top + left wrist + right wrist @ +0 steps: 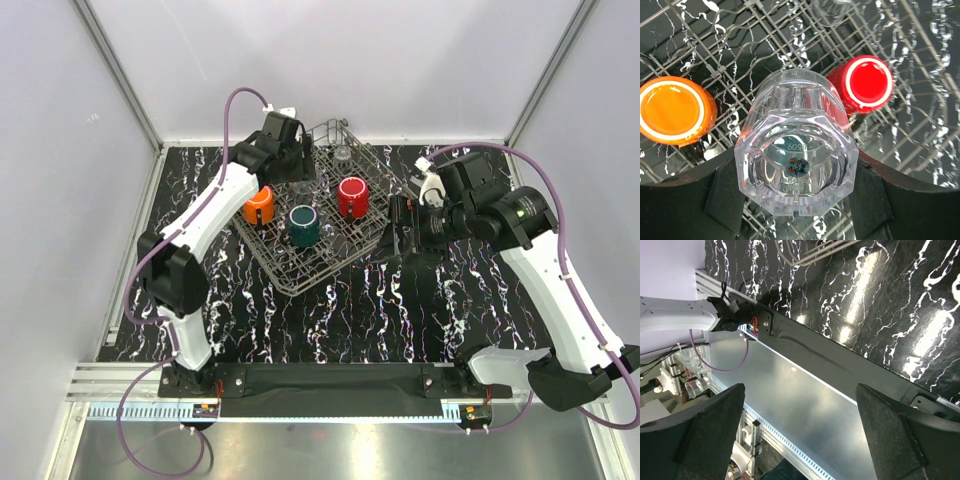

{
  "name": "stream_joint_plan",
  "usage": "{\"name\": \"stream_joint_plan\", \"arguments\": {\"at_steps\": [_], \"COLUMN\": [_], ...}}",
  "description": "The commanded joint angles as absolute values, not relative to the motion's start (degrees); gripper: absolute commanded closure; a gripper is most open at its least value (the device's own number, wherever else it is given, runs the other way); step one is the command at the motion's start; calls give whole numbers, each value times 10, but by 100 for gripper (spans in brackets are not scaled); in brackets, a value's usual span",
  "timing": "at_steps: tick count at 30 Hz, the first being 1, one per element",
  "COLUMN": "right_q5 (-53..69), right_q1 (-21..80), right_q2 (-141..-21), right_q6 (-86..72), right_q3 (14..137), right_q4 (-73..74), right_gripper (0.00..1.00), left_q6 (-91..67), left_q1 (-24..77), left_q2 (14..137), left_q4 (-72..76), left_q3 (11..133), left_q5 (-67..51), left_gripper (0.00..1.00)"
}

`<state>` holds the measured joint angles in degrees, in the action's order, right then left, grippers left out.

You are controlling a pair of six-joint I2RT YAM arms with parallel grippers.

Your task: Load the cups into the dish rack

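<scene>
The grey wire dish rack (283,277) lies at the table's middle back. In it stand an orange cup (259,205), a dark teal cup (304,225) and a red cup (352,196), with a clear cup (342,155) at its far side. My left gripper (298,178) hangs over the rack, shut on a clear cup (797,150). In the left wrist view the orange cup (675,110) and red cup (867,84) sit below on either side of it. My right gripper (400,235) is open and empty just right of the rack.
The right wrist view looks past its open fingers (700,430) toward the table's front edge (850,365) and the left arm's base (740,315). A corner of the rack (810,252) shows at the top. Grey walls enclose the black marbled table (400,320).
</scene>
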<state>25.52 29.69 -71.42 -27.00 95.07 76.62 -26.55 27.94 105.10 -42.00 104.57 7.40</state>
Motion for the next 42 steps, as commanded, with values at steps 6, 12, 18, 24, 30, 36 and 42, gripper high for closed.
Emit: {"name": "stream_joint_plan", "arguments": {"at_steps": [6,12,18,24,30,36,42], "right_q5": [221,231,231,232,233,221,218], "right_q1": [300,300,300,300,299,300,300], "right_q2": [-706,-700,-693,-704,-711,-710,-709], "right_q6": [-250,-251,-256,-258,-255,-252,-245], "right_q3": [969,962,955,956,950,951,946], "right_q4": [876,889,882,878,874,873,869], "right_gripper": [0,0,0,0,0,0,0], "left_q6": [-236,-215,-196,-184,-169,-166,-172], "left_q1": [267,247,243,242,237,229,222], "left_q2": [1128,1177,1198,1220,1220,1231,1231], "left_q4": [-403,-433,-444,-475,-484,-505,-514], "left_q3": [1146,1208,1202,1201,1168,1153,1137], "left_q5": [117,96,100,108,119,102,101], "left_gripper": [100,100,100,100,100,100,100]}}
